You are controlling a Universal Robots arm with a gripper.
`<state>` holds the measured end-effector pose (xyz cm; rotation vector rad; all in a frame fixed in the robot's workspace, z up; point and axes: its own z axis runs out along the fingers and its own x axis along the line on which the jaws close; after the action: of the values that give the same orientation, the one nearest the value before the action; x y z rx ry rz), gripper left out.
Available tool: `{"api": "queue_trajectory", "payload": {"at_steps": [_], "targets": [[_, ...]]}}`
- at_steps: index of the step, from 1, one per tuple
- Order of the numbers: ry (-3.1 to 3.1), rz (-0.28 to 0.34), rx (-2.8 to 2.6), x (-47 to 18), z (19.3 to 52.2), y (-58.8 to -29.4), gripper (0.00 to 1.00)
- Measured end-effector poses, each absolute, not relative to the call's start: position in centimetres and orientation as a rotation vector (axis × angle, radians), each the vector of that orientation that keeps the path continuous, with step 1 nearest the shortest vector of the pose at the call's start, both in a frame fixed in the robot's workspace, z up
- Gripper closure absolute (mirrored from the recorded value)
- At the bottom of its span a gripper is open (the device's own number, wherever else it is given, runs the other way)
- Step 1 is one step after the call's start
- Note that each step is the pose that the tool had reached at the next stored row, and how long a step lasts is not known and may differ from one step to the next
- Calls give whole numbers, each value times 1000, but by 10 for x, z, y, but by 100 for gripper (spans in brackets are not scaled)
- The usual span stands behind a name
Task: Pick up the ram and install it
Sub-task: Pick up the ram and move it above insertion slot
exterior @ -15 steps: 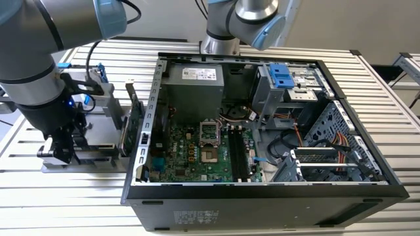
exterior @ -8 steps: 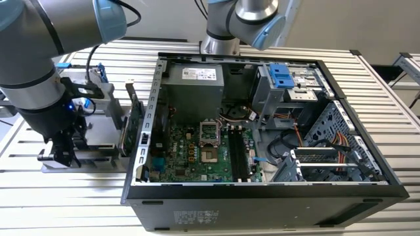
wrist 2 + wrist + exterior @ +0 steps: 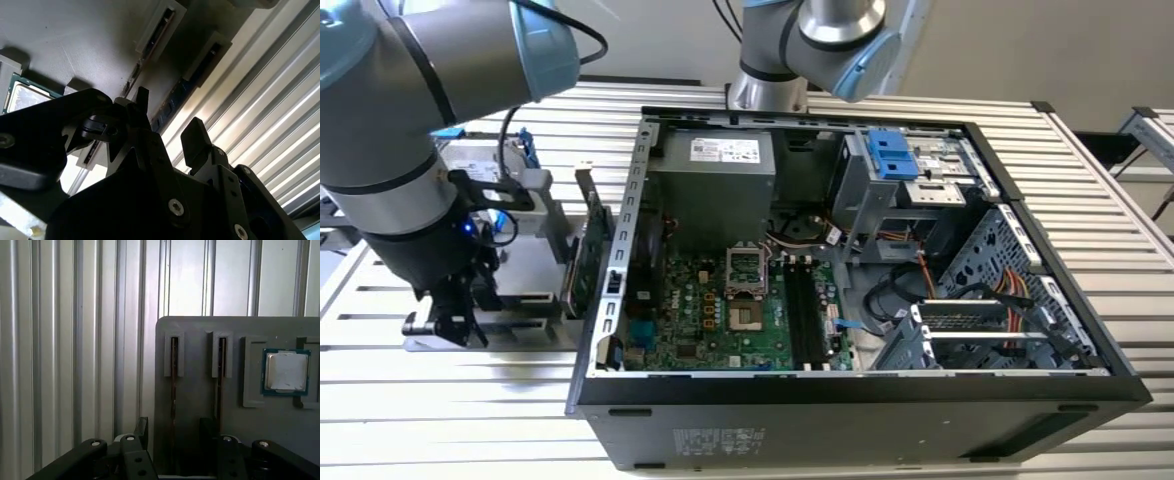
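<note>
One thin, dark ram point(image 3: 173, 375), seemingly edge-on

gripper point(image 3: 169, 114): black fingers are held apart, one on each side of the ram.
ram point(image 3: 175, 96): its dark bluish edge is seen standing in the grey holder point(image 3: 90, 45).
table point(image 3: 260, 115): ribbed metal is seen beside the holder.

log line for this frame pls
phase: pre-grasp | gripper: open, low over gray holder | ram: on edge in holder slot, between fingers, not gripped | CPU: in holder recess
</note>
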<state>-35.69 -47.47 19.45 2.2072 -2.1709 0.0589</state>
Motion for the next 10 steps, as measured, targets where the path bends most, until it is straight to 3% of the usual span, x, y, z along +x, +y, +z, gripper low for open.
{"api": "queue_trajectory", "payload": {"at_steps": [10], "targets": [[-2177, 49, 2211, -357, 188, -477, 0]]}}
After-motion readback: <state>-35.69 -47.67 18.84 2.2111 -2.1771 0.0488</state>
